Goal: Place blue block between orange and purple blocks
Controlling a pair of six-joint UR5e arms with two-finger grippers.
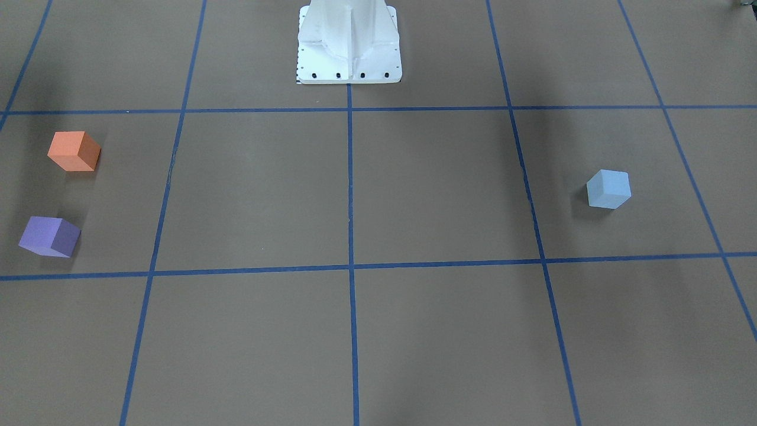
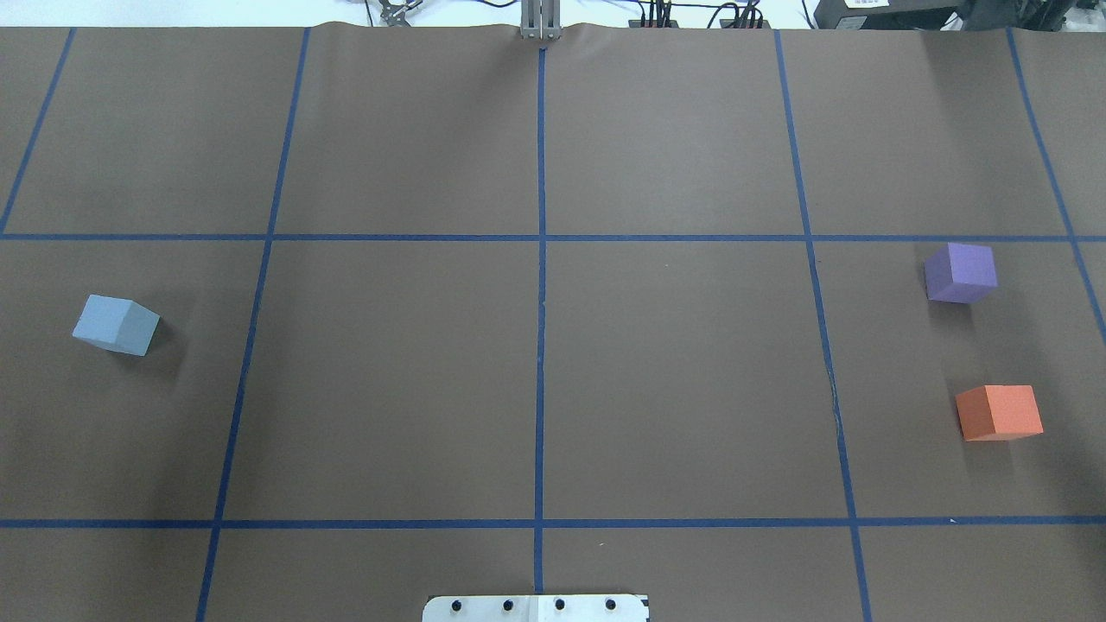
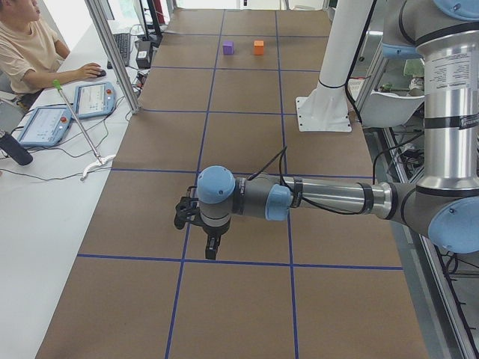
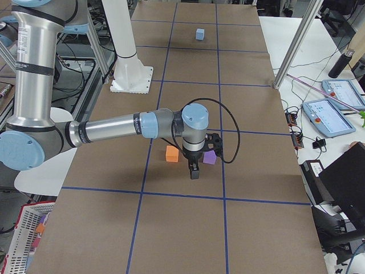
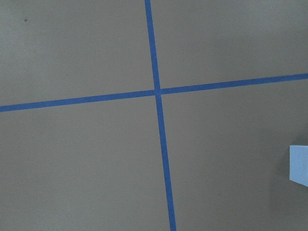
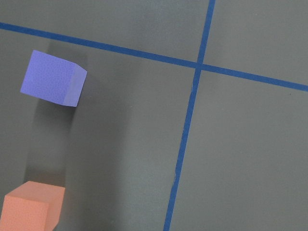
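Blue block (image 2: pixel 115 325) sits flat on the table (image 2: pixel 674 371), close to the left edge, about midway between my near edge and the far edge; nothing touches it; it is turned a bit off the tape lines (image 2: pixel 541 345).

Orange block (image 2: pixel 1000 413) and purple block (image 2: pixel 960 273) sit close to the right edge, apart from each other; orange is nearer my edge, purple farther out, with bare table in the gap; blue is well apart from both, the whole table across.

My left gripper (image 3: pixel 211 250) hangs above the table at the left end; it shows only in the side view, so I cannot tell if my fingers are spread or pressed together; my left wrist view catches blue only as a sliver at its right edge. My right gripper (image 4: pixel 194 171) hangs over orange and purple; again side view only, finger state cannot tell.

Handling, my guess: blue looks like matte foam; light, slightly soft, not fragile, not slippery; a gentle squeeze should hold it. Take it from above on two opposite flat sides, mid-height, with the wrist turned to match its skew; not on the corners, or it may twist out. The gap looks roomy enough for one block, but set it down straight to avoid nudging the neighbours.
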